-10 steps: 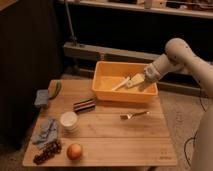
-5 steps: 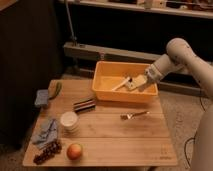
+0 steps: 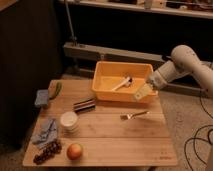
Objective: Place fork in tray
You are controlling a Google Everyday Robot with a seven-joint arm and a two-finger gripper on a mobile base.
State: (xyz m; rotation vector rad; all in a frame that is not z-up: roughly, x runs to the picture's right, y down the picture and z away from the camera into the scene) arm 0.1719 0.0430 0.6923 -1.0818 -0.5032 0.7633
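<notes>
Gripper (image 3: 142, 91): released, fingers spread wide, grasping nothing. Hangs at the near right corner of the tray (image 3: 121, 65), over the rim there and tilted down to the left. Joined behind to a pale, rounded arm (image 3: 184, 61) reaching in from the right edge of the view.

Just in front of the gripper and lower, on the bare wood: the fork (image 3: 134, 115). Slim, metallic, flat on the table (image 3: 112, 142), outside the tray and a little way off its front wall. Lies nearly crosswise, with the broader end to the left and the thin handle running right and slightly away. Touches neither the gripper nor the tray.

Inside the yellow-orange tray: one pale utensil (image 3: 122, 83), laid on a diagonal across the floor with its wider end toward the far right.

Left of the tray's front corner: a short dark bar (image 3: 84, 104), close to the tray wall. Nearer the front, a white cup (image 3: 69, 120), upright. Beside the cup, to its left, a crumpled blue cloth (image 3: 46, 131). At the near left corner of the table, a dark bunch of grapes (image 3: 47, 151), and just right of it a round orange fruit (image 3: 75, 151).

Along the far left edge: a blue sponge (image 3: 42, 97), with a long green thing (image 3: 58, 89) just beside it, too indistinct to name.

On the floor at the right, beyond the table: loops of dark cables (image 3: 196, 141).
</notes>
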